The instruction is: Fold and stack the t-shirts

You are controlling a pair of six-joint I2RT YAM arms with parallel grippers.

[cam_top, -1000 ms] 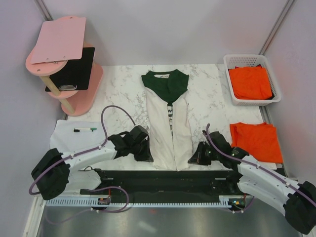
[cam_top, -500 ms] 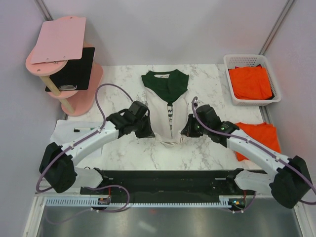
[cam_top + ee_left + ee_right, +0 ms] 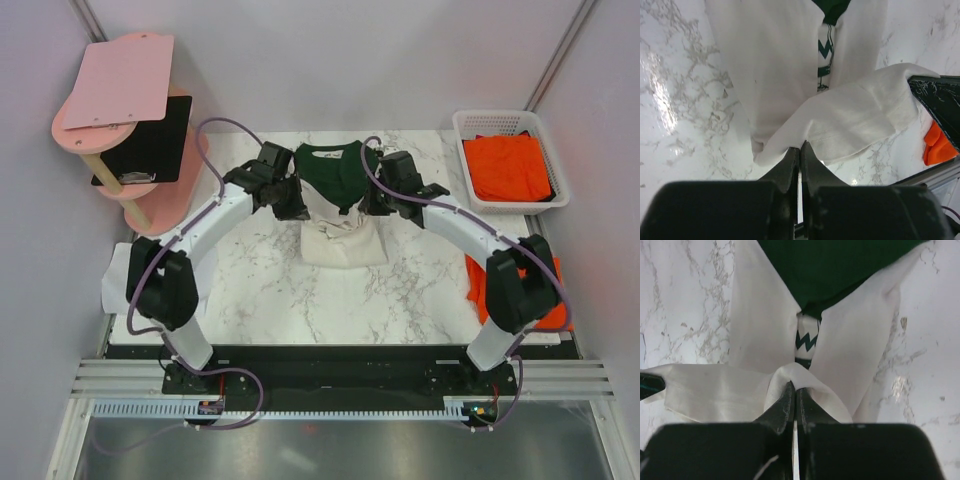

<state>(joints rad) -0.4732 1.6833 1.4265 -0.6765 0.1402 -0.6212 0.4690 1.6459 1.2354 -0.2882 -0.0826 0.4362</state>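
The white shirt with green sleeves lies in the upper middle of the top view, on the marble worktop. Its green top part is at the far end. Its white bottom part is bent up and over itself in a soft lump.

The left hand is just left of the shirt. In its own camera, the left hand is pinched shut on a white edge of the shirt, low in the middle of the frame. The cloth hangs up off the worktop there.

The right hand is just right of the shirt. In its own camera, the right hand is pinched shut on a white fold of the shirt, too.

More orange shirts sit in the white basket at the upper right. One orange shirt lies flat at the right edge of the worktop, partly behind the right arm.
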